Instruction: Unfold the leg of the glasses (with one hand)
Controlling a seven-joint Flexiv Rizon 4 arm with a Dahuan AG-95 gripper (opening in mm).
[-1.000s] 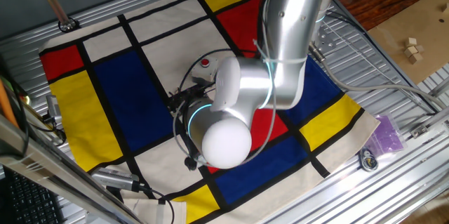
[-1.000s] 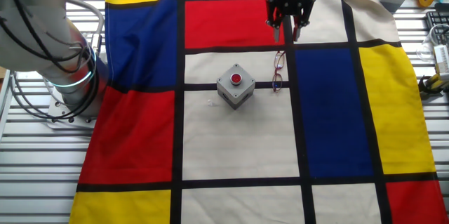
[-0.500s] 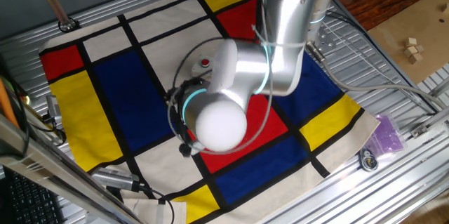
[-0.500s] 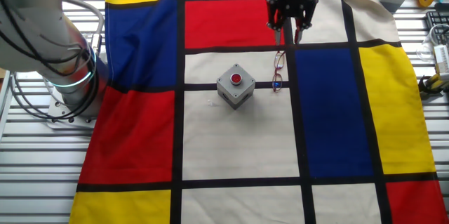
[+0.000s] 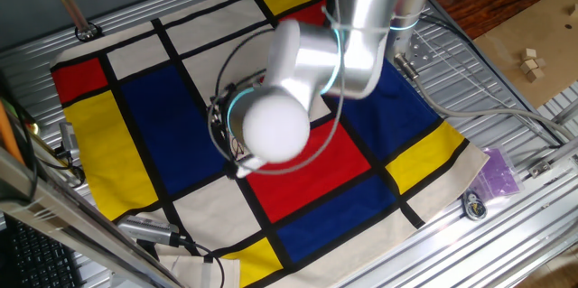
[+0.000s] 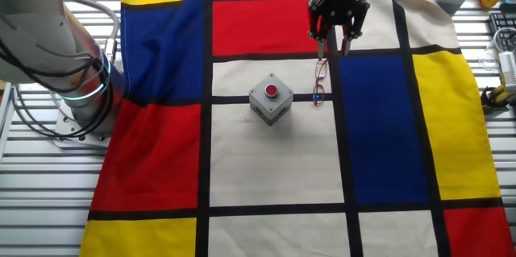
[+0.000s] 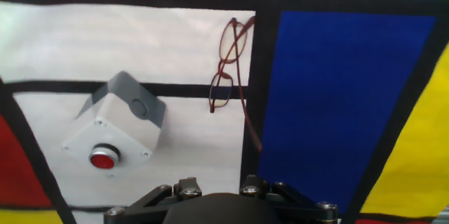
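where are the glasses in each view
One fixed view: not visible, the arm hides that area.
The other fixed view: glasses upper centre, on the cloth just below the gripper, right of the grey box.
Hand view: glasses upper centre, right of the grey box.
Shared landmark: the grey box with its red button.

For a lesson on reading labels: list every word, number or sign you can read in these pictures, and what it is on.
None can be read.
Grey box: red button, no lettering visible.
Glasses: no brand mark visible.
Cloth: plain colour blocks only.
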